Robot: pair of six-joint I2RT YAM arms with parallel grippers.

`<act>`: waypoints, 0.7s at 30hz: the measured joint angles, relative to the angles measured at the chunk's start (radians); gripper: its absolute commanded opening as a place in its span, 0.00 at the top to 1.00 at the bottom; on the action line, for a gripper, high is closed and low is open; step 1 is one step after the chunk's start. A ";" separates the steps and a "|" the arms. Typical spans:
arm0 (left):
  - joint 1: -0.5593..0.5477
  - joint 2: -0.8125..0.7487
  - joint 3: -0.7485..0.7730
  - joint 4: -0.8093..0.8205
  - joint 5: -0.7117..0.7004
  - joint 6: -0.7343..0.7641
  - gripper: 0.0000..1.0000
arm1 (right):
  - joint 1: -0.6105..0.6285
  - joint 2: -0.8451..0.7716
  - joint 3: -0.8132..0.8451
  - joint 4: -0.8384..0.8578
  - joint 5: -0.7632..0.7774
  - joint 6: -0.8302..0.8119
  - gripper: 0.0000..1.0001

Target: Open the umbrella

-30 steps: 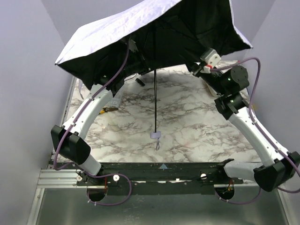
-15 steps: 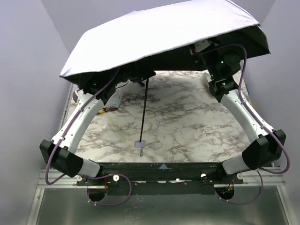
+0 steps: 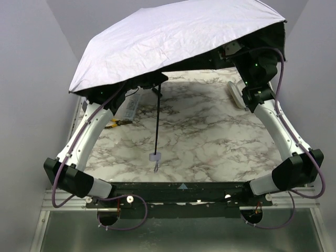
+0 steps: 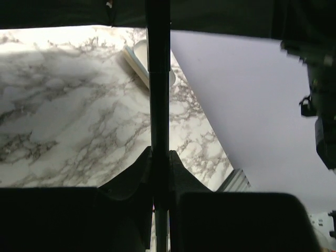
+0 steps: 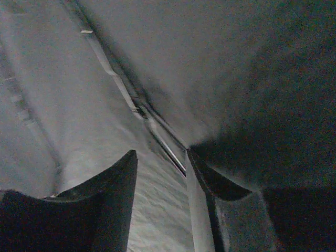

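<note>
Umbrella [image 3: 173, 42] looks open. My left fingers [image 4: 131, 178] squeeze the shaft [image 4: 159, 105]; right fingers [image 5: 113, 194], two o'clock, are spread. Next I release it.

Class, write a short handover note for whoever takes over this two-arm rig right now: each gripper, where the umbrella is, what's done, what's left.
Left gripper: shut on the thin black shaft of the pale lavender-white folding umbrella, just under its canopy.
Right gripper: open, jaws apart under the canopy, a metal rib between them.
Umbrella: held over the marble table, small pale handle at the shaft's bottom end.
Done: canopy spread.
Left: check it has latched (cannot tell here); draw the right arm clear.
</note>
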 measured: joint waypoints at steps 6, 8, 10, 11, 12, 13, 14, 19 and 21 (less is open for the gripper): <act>-0.015 0.077 0.091 0.029 -0.032 0.022 1.00 | 0.000 -0.125 -0.124 -0.154 -0.211 0.039 0.44; -0.032 0.097 0.111 0.039 -0.047 0.030 1.00 | 0.000 -0.154 -0.145 -0.202 -0.278 0.060 0.41; -0.051 0.110 0.123 0.051 -0.063 0.045 1.00 | 0.000 -0.174 -0.154 -0.243 -0.338 0.082 0.37; -0.068 0.118 0.125 0.061 -0.076 0.061 1.00 | 0.000 -0.184 -0.161 -0.261 -0.365 0.091 0.36; -0.080 0.124 0.125 0.070 -0.084 0.073 1.00 | 0.000 -0.197 -0.172 -0.277 -0.389 0.102 0.36; -0.091 0.130 0.126 0.077 -0.094 0.090 1.00 | 0.000 -0.211 -0.185 -0.290 -0.415 0.111 0.35; -0.101 0.137 0.127 0.083 -0.106 0.104 1.00 | 0.000 -0.225 -0.201 -0.304 -0.437 0.119 0.34; -0.141 0.184 0.140 0.120 -0.153 0.192 1.00 | -0.002 -0.300 -0.271 -0.413 -0.541 0.175 0.31; -0.156 0.201 0.141 0.127 -0.164 0.227 1.00 | -0.004 -0.341 -0.299 -0.460 -0.575 0.198 0.28</act>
